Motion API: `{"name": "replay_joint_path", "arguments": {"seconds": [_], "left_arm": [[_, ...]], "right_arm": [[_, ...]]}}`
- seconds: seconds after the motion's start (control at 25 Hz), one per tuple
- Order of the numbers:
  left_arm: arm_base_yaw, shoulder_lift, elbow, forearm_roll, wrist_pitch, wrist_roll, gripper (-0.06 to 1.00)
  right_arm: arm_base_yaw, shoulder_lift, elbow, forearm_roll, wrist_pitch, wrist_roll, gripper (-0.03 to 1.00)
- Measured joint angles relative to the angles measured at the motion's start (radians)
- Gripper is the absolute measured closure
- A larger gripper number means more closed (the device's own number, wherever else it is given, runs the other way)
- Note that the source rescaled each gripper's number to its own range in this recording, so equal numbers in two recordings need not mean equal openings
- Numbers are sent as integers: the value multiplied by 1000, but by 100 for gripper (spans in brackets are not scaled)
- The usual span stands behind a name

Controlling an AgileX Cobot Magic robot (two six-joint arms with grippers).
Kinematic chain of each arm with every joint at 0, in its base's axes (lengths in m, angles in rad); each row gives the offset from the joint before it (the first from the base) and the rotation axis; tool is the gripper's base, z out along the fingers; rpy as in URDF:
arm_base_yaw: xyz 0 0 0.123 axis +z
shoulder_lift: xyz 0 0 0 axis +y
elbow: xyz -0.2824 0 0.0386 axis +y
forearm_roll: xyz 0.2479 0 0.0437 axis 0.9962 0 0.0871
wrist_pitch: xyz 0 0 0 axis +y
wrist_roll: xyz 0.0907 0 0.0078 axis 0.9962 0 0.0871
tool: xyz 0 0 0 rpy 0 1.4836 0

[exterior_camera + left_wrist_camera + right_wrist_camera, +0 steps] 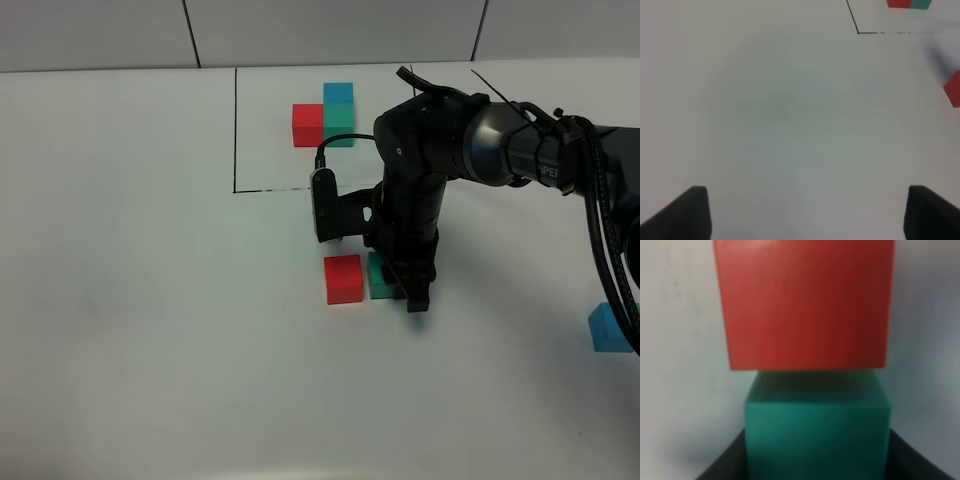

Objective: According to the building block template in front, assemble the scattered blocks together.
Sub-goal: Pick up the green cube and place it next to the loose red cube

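The building block template [325, 118] stands at the back: red, teal-green and blue cubes joined inside a thin black outline [234, 130]. A loose red cube [343, 278] sits on the table at the middle. The loose teal-green cube [379, 277] sits right beside it. My right gripper [402, 288] is down at the table and shut on this cube, partly hiding it. In the right wrist view the teal-green cube [816, 435] fills the space between the fingers, with the red cube [805, 305] just beyond it. The loose blue cube [610, 327] lies at the far right. My left gripper [807, 212] is open and empty.
The right arm [450, 140] reaches across the middle and covers part of the outline. The left wrist view shows bare white table, the outline's corner [858, 32] and the red cube's edge [953, 89]. The left arm is out of the exterior view.
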State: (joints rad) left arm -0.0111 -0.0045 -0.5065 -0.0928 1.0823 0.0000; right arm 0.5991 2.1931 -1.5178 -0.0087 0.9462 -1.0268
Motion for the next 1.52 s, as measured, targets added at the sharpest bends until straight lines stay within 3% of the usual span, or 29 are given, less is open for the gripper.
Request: {"name": "replay_joint_path", "arguments": {"seconds": [1.52], "left_arm": [[0,0,0,0,0,0,19]], "right_arm": [[24,12,-2,24,-33,93,96]]}}
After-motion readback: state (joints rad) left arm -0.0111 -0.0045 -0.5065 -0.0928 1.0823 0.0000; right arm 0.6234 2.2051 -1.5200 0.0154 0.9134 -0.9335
